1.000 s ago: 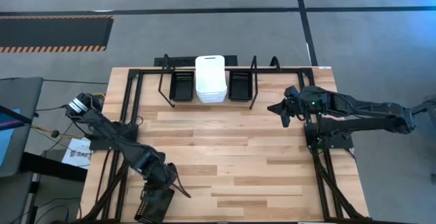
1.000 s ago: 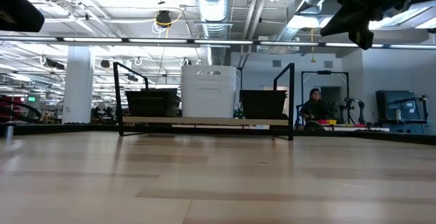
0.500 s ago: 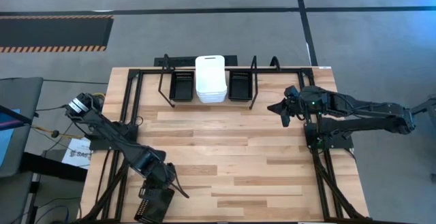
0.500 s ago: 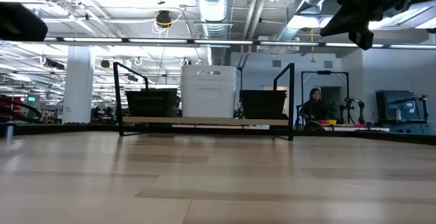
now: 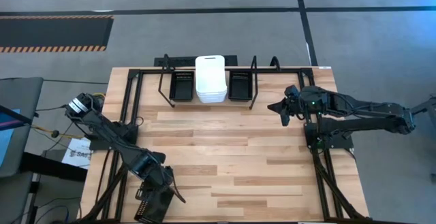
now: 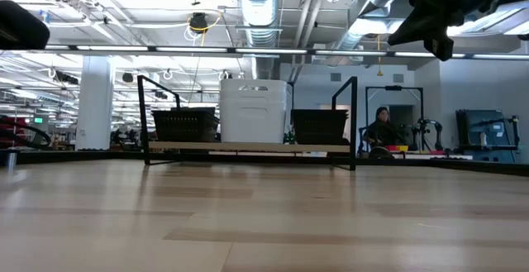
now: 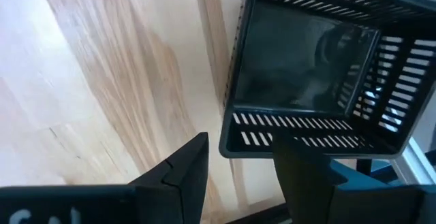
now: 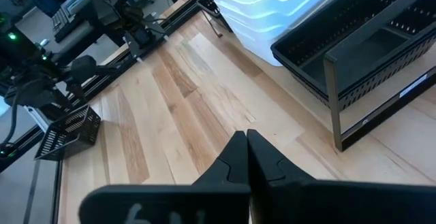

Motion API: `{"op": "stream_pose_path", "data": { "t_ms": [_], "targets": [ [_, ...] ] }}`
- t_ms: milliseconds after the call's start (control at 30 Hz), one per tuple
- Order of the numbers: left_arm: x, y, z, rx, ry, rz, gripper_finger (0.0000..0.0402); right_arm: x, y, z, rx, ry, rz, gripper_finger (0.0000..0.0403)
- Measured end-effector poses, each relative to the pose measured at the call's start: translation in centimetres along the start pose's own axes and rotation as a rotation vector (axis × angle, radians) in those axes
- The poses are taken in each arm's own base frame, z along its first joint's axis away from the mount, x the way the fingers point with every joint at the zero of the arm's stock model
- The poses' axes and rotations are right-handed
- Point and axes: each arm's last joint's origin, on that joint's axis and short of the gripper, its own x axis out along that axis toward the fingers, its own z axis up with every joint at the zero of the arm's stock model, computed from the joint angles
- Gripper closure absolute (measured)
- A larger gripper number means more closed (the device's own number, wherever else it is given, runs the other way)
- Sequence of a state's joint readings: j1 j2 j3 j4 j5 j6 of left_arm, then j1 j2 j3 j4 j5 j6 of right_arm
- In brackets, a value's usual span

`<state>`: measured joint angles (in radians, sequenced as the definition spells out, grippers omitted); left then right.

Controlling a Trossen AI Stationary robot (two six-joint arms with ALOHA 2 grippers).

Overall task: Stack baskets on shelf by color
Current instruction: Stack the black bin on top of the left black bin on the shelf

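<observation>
Left wrist view, left gripper (image 7: 238, 159) straddling basket (image 7: 310, 81) wall

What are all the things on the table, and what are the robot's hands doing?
White baskets: a nested stack, white, middle of the shelf; the count is not clear from above.
Black baskets on the shelf: two spots, black, one left of the white stack, one right of it; each may be a stack.
Loose black basket: one, black mesh, at the table's near left edge.
Shelf: one, black wire with a light wood base, far middle of the table.
Table: one, light wood.
Person: one, dark top, far back in the room.
Left gripper: open, its fingers straddling the near wall of the loose black basket.
Right gripper: shut, empty, raised over the table's right side.
</observation>
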<state>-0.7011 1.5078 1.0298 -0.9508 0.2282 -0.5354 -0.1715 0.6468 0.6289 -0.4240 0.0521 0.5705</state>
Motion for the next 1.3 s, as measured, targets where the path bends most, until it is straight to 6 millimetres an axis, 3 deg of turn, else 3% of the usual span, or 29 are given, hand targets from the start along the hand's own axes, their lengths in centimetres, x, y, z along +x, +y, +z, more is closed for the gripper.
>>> {"op": "stream_pose_path", "data": {
  "t_ms": [333,567,933,1300],
  "targets": [
    [0.2,-0.3,-0.2,0.011,-0.032,0.056,0.0252,0.0,0.2,0.3,0.008,-0.034,0.018,0.0400],
    [2.0,0.4,-0.6,-0.019,-0.032,0.023,0.0252,0.0,0.4,0.6,0.013,-0.061,0.036,0.0400],
    [2.1,0.6,-0.5,-0.020,-0.057,0.059,0.0252,0.0,0.4,0.6,0.028,-0.060,0.036,0.0400],
    [4.1,1.1,-0.8,-0.100,-0.082,-0.023,0.0252,0.0,0.4,0.6,0.028,-0.060,0.036,0.0400]
  ]
}}
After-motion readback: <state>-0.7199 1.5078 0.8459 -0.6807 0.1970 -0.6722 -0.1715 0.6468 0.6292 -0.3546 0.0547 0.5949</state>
